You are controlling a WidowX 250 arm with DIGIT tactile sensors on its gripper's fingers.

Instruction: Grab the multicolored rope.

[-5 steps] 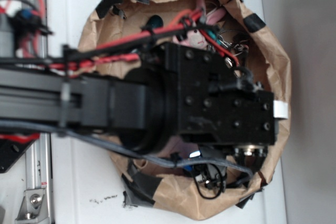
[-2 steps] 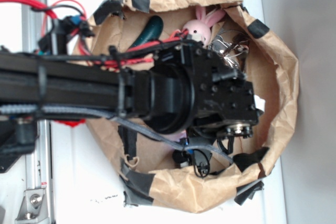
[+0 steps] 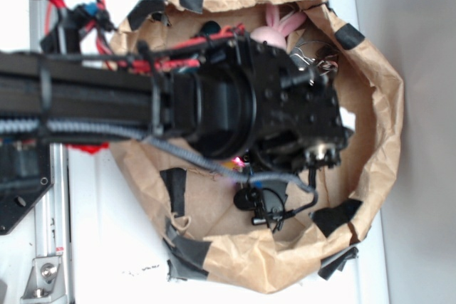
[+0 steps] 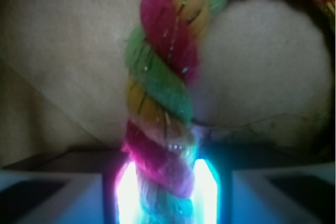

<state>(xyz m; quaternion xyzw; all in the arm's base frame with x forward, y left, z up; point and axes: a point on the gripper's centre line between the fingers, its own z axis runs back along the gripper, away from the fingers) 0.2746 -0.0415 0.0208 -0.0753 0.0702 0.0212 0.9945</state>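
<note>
In the wrist view the multicolored rope [image 4: 163, 77], a thick twist of pink-red, yellow and light green, runs from the top of the frame down between my fingers. My gripper [image 4: 165, 182] is shut on it. The glowing pads [image 4: 126, 192] press against both of its sides. Above the grip the rope curves off to the upper right. In the exterior view the black arm [image 3: 271, 112] reaches down into the brown paper bag [image 3: 377, 105] and hides both the gripper and the rope.
A pink plush bunny [image 3: 274, 28] and a dark green toy [image 3: 209, 28] lie at the bag's far side, partly under the arm. Metal clips [image 3: 317, 58] sit beside the bunny and the arm's own black camera mount and cable near the front. The bag's crumpled walls ring the arm.
The arm has sunk lower into the bag and shifted a little to the left. It now covers more of the bunny and the green toy. A pink glow shows under the wrist.
</note>
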